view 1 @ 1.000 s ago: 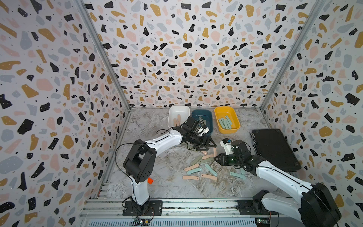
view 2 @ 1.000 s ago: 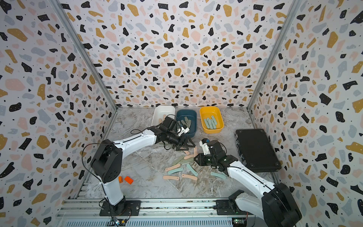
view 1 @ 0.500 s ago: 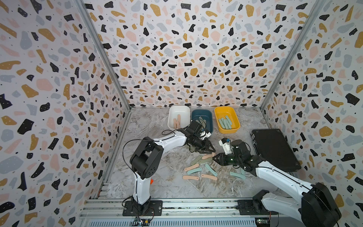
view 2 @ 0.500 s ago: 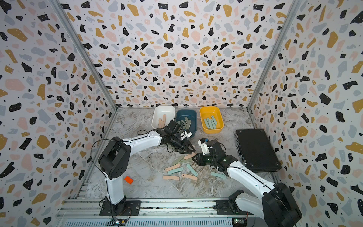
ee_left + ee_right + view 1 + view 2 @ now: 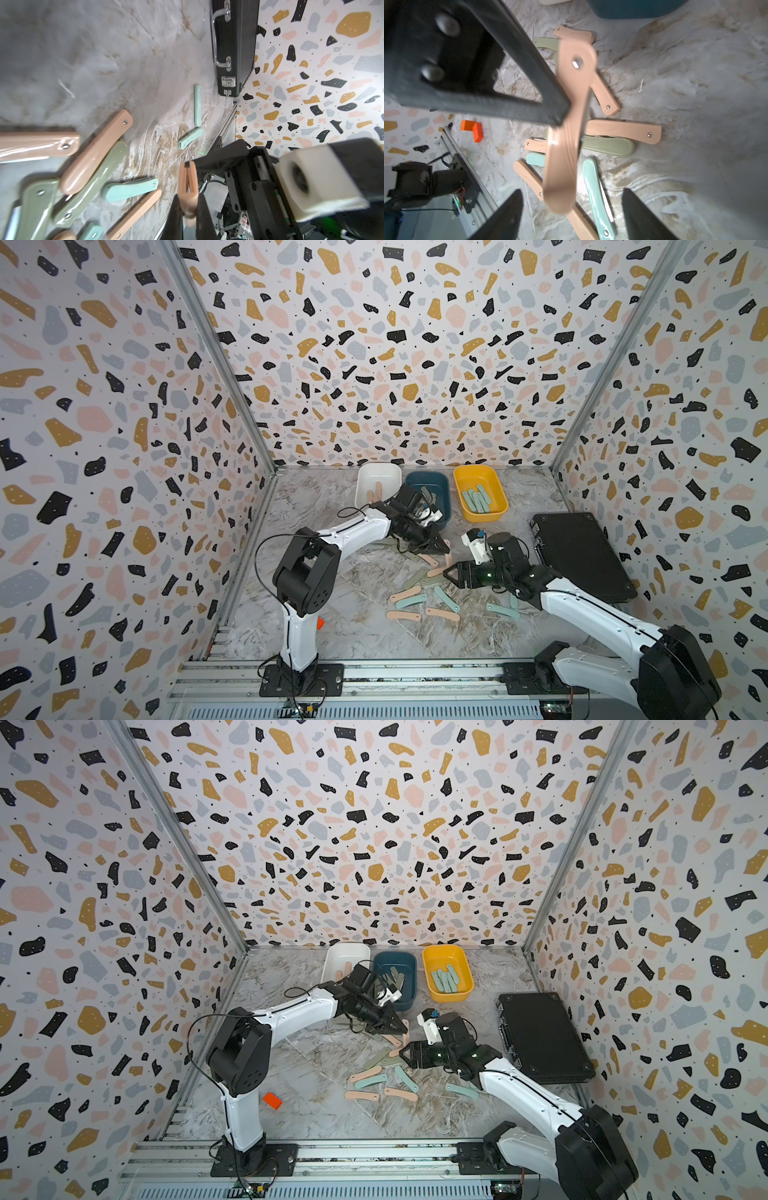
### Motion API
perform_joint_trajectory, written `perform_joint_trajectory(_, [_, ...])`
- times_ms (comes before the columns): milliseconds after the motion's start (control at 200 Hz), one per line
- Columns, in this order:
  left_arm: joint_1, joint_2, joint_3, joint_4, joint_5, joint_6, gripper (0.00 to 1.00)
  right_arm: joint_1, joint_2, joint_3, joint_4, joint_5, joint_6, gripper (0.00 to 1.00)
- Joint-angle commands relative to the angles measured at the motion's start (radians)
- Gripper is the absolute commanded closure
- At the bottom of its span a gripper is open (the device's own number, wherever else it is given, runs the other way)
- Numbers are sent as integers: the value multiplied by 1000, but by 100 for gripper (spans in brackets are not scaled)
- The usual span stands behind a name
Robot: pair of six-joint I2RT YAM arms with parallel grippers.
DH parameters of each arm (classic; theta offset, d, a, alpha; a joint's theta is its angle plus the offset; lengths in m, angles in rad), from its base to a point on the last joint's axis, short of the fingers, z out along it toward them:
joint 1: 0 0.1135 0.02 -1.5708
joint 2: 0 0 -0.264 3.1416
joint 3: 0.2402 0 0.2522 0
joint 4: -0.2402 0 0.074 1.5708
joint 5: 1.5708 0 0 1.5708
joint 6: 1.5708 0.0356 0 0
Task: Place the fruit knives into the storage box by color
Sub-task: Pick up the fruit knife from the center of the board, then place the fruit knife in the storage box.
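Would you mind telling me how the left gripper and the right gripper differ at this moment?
The left gripper is shut on a peach knife; the right gripper stands open, holding nothing. The left gripper sits nearer the blue bin, the right gripper nearer the black case. Both are black and hang close together over the loose knives.

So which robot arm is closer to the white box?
Left. The left arm's wrist lies right beside the white box, and the left gripper is shut on a pink knife. The right gripper hangs open farther off, by the knife pile.
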Motion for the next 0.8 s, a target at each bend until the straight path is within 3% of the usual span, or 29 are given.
perform_joint_trajectory(0, [134,38,164,-212,-72,128,100,5,35,16,-47,66,-54,6])
perform_joint_trajectory(90, [216,112,382,-474,-282,257,100,4,95,48,-61,88,-91,0])
perform_joint_trajectory(250, [325,314,730,-704,-509,300,100,4,213,143,-157,129,-128,0])
perform_joint_trajectory(385, [355,466,983,-785,-589,303,100,4,205,125,-148,133,-137,0])
perform_joint_trajectory(606, [362,566,1061,-638,-605,301,100,2,181,87,-129,124,-129,0])
perform_joint_trajectory(796, [361,597,1029,-458,-555,317,98,3,166,91,-125,112,-120,0])
